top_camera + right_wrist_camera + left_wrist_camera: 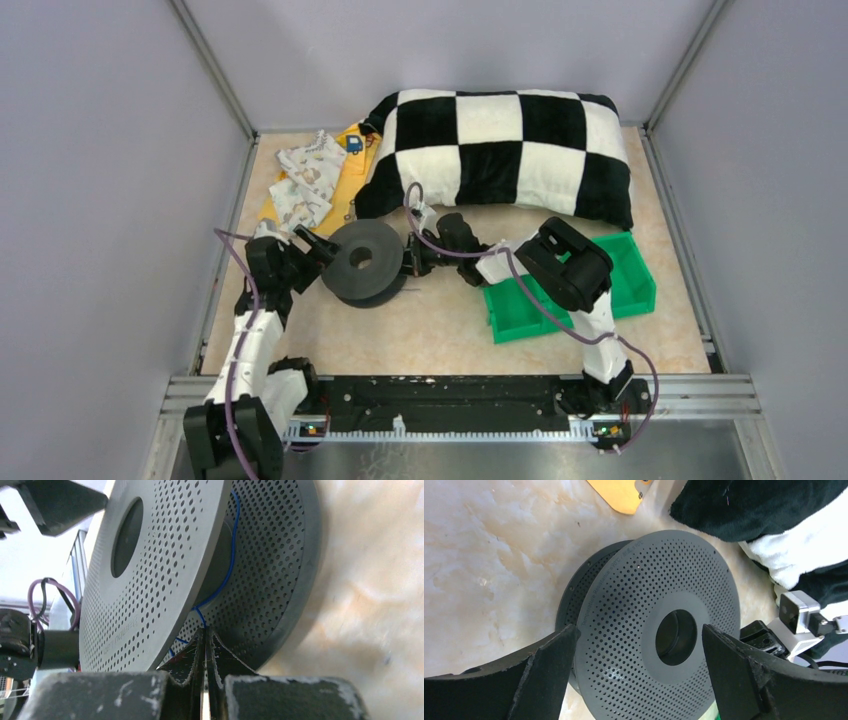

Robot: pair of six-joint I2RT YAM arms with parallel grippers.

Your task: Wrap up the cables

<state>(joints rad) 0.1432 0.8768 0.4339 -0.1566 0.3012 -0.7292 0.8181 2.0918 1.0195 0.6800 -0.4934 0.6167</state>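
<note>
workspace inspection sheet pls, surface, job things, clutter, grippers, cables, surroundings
surface: beige marbled tabletop
job's things: black perforated spool lying on its flat side; thin blue wire round its core
clutter: checkered pillow, green bin, patterned cloths on a yellow sheet
grippers: left gripper open, astride the spool, contact unclear; right gripper shut on the wire
cables: purple arm cables loop off both arms
surroundings: grey enclosure walls, metal frame at near edge
</note>
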